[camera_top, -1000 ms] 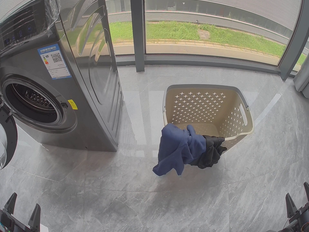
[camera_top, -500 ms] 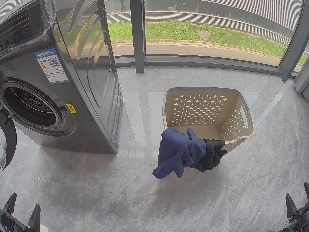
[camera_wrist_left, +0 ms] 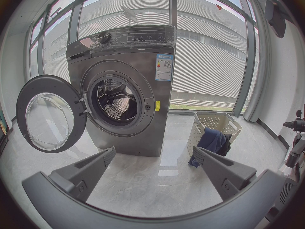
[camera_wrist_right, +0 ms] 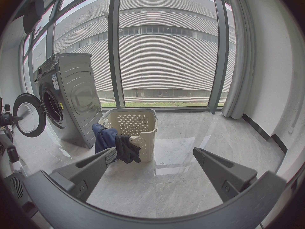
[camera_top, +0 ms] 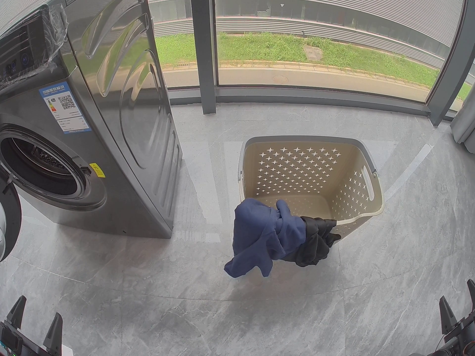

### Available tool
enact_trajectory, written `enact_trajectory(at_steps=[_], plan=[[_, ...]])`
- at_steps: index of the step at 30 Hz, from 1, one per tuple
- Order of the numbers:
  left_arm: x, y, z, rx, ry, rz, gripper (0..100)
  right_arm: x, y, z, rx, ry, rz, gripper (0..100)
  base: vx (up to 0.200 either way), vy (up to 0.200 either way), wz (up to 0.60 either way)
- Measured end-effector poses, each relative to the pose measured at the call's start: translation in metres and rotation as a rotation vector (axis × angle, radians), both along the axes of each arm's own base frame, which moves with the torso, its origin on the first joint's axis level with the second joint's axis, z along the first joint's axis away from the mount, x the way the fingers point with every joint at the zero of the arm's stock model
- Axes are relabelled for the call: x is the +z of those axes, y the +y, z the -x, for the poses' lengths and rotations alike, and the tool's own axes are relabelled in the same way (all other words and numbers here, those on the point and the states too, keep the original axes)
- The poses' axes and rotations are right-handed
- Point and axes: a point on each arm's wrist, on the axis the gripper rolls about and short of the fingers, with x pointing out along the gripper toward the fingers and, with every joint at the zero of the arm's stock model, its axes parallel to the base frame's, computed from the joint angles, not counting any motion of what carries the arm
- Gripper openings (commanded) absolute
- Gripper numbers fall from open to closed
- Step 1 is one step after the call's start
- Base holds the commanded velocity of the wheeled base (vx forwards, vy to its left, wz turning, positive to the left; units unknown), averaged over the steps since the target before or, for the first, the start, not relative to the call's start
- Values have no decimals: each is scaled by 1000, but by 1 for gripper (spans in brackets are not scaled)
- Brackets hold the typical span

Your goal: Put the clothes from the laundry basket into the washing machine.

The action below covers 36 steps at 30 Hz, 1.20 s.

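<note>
A beige laundry basket (camera_top: pixel 368 176) (camera_wrist_left: pixel 219 122) (camera_wrist_right: pixel 144 129) stands on the floor right of centre. A blue garment (camera_top: pixel 260 236) (camera_wrist_left: pixel 211 140) (camera_wrist_right: pixel 103 137) and a black garment (camera_top: pixel 314 243) (camera_wrist_right: pixel 127 150) hang over its near rim. The grey washing machine (camera_top: pixel 123 100) (camera_wrist_left: pixel 127 80) (camera_wrist_right: pixel 74 89) stands on the left, its round door (camera_wrist_left: pixel 50 112) (camera_wrist_right: pixel 28 115) swung open and the drum (camera_wrist_left: pixel 116 100) bare. My left gripper (camera_top: pixel 34 317) (camera_wrist_left: pixel 154 153) is open low at the left. My right gripper (camera_top: pixel 457 305) (camera_wrist_right: pixel 154 153) is open low at the right. Both are far from the basket.
A glass wall with dark window posts (camera_top: pixel 203 40) runs behind the basket and machine. A grey curtain (camera_wrist_right: pixel 238 64) hangs at the right. Open marble floor (camera_top: pixel 198 297) lies between me and the basket.
The whole head view has shifted: machine and basket sit further left and slightly lower, so the camera moved. The clothes shift with the basket; the grippers keep their positions in the view.
</note>
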Motion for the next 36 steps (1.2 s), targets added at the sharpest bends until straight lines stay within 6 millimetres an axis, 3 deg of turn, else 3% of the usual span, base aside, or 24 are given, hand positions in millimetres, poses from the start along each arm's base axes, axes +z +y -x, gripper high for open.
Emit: enact_trajectory(at_steps=[5,29,36], plan=[[0,0,0,0,0,-1,100,0,0,0,1,0,0,100,0,-120,0],[0,0,0,1,0,3,100,0,0,0,0,0,0,100,0,0,0],[0,0,0,1,0,2,100,0,0,0,2,1,1,100,0,-200,0]])
